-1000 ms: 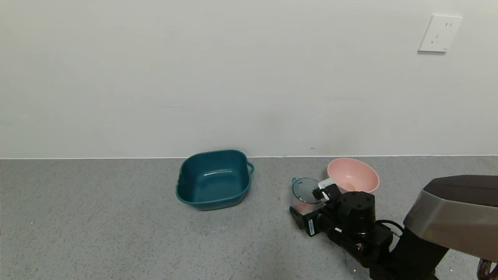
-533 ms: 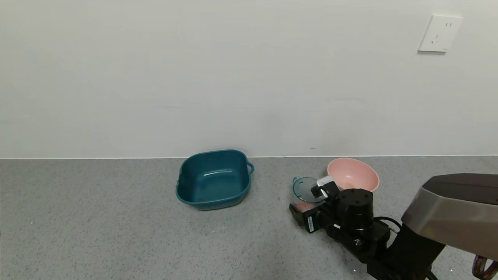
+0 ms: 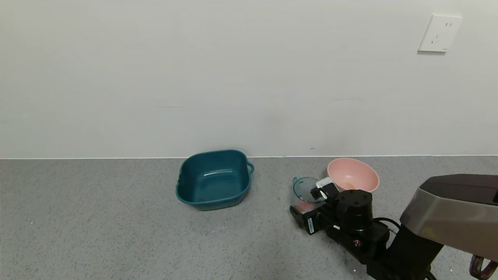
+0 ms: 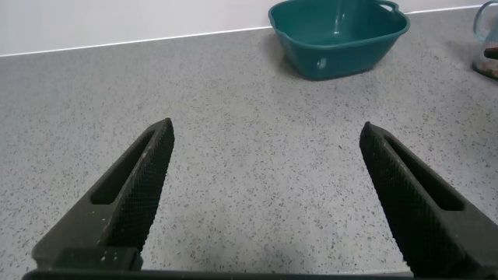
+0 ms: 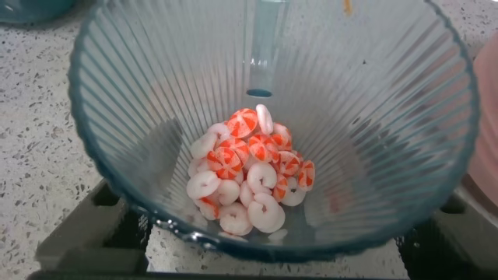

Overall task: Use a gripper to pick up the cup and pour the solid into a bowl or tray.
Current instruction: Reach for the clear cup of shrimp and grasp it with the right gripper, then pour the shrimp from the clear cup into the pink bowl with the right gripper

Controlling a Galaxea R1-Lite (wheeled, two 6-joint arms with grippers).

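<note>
Label, unreadable, on right tool around cup.

Even bright light, maybe soft shadows

Ribbed bluish cup is sitting upright on the worktop, holding orange-white solid bits, between right pincer's open jaws; pink bowl is sitting just beside it.
</note>
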